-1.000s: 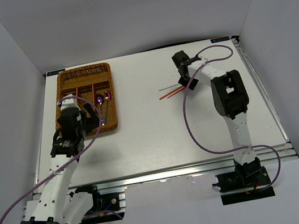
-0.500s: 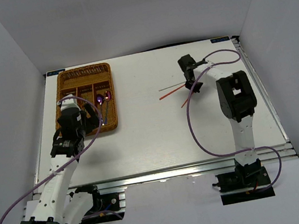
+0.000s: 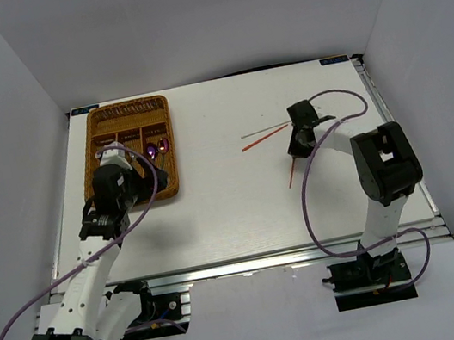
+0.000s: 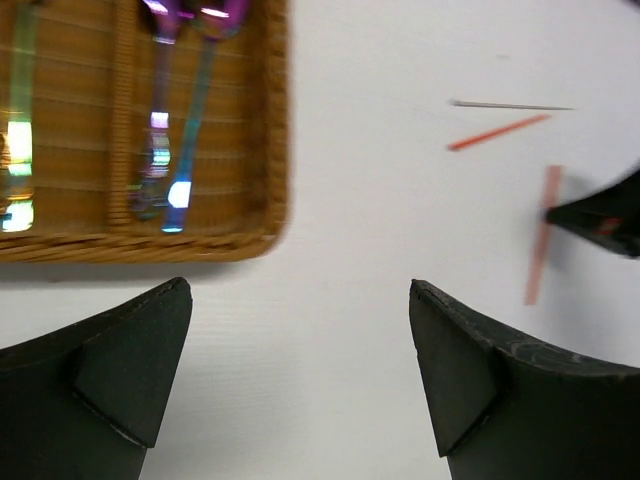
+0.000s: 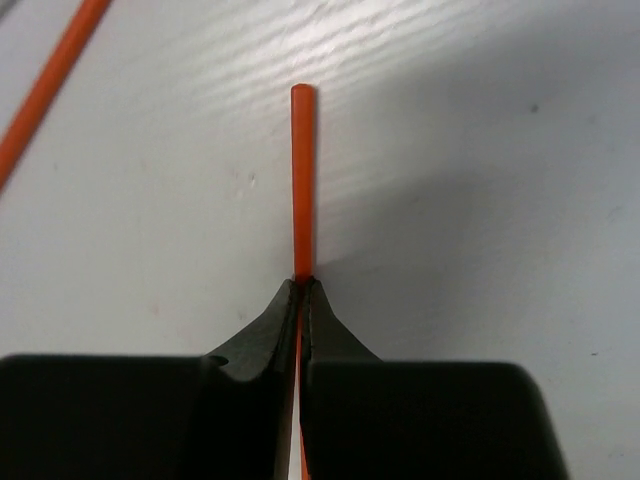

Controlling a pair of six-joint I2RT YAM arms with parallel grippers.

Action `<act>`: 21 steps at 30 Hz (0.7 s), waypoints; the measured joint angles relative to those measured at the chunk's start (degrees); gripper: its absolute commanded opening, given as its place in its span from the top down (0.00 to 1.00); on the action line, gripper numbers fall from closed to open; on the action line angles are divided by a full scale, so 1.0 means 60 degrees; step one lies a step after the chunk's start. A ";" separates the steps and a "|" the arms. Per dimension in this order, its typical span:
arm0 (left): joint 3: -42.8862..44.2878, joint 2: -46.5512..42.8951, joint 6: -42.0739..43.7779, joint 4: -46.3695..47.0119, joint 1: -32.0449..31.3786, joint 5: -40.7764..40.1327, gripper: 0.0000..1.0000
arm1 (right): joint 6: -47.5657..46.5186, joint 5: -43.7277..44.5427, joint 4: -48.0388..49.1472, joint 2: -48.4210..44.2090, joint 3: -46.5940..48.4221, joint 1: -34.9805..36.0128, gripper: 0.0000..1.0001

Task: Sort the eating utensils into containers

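Right end effector is clamped shut on a thin red chopstick, well right of the rectangular brown woven wicker tray. Left end effector hangs wide open and empty just beyond the tray's near edge. Iridescent purple spoons lie in its right slot.

Left claw spread wide, right claw pinched tight

White surface boxed in by plain walls
Pale grey walls are closing it in on three sides, soft light is glancing off its wood grain, and an aluminium rail is running along its near edge.
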 measured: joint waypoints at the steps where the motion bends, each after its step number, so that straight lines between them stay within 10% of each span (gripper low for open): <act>1: -0.0135 0.0004 -0.0248 0.0262 -0.0004 0.0441 0.02 | -0.0302 -0.0200 0.0033 -0.0149 -0.0182 0.0044 1.00; 9: -0.1100 0.0350 -0.2998 0.3330 -0.0437 0.2441 0.02 | -0.2215 -0.1147 -0.0058 -0.1351 -0.1155 0.1290 1.00; 21: -0.1592 0.1122 -0.5224 0.5147 -0.2087 0.1311 0.02 | -0.2459 -0.3282 0.1220 -0.2346 -0.0827 0.4433 1.00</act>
